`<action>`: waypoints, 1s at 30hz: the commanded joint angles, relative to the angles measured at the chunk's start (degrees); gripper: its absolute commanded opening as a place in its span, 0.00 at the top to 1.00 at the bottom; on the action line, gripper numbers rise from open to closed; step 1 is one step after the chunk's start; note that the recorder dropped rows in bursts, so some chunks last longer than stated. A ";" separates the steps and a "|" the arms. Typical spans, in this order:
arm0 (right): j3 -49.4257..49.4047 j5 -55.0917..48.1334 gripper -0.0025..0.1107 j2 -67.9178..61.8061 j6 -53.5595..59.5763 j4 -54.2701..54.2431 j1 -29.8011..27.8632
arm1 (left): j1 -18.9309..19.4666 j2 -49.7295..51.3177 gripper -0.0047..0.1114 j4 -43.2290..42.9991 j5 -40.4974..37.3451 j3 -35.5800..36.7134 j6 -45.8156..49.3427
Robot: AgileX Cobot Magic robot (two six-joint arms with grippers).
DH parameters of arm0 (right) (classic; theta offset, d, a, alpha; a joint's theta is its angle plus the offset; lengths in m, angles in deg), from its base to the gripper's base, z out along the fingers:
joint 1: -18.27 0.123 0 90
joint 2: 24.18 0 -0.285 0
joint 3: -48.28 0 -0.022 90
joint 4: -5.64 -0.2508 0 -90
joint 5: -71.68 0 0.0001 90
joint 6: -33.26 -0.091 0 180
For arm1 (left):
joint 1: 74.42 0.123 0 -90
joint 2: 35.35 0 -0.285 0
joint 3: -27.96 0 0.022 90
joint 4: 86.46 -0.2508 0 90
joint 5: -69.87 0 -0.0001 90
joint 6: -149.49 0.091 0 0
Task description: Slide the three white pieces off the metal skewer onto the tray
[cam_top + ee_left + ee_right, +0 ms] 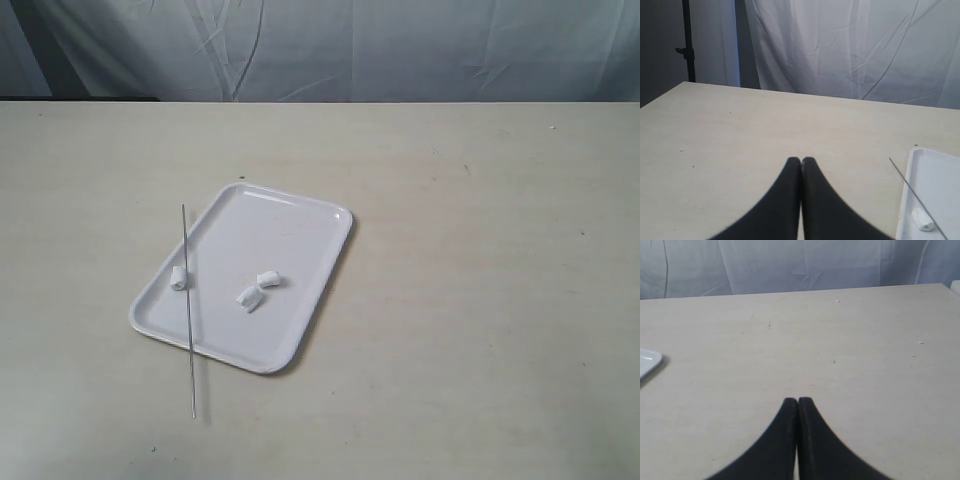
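The white tray (300,240) lies on the table left of centre. The thin metal skewer (188,310) lies across the tray's left rim, with its near end on the table. One white piece (179,278) sits against the skewer; whether it is threaded on it I cannot tell. Two more white pieces (248,297) (267,279) lie loose on the tray. Neither gripper shows in the exterior view. My left gripper (801,161) is shut and empty above bare table, with the tray's edge (905,200), the skewer (920,200) and one piece (922,219) off to its side. My right gripper (798,401) is shut and empty.
The beige table (480,300) stretches wide around the tray. A white cloth backdrop (350,50) hangs behind the far edge. A dark stand pole (687,45) rises beyond the table in the left wrist view. A corner of the tray (647,362) shows in the right wrist view.
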State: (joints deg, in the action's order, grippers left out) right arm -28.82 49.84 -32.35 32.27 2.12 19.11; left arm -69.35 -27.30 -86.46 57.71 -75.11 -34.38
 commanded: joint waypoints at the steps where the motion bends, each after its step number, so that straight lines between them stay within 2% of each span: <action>1: -0.11 0.38 0.98 0.38 -0.04 -0.09 -0.39 | -0.08 -0.25 0.96 0.42 0.58 0.29 -0.12; 30: -0.11 0.49 0.98 0.38 -0.04 -0.07 -0.39 | -0.08 -0.25 0.96 -2.61 -1.12 0.29 -0.12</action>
State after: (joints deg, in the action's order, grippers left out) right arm -28.82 49.84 -32.35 32.27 2.12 19.11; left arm -69.35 -27.30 -88.43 56.75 -75.11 -34.38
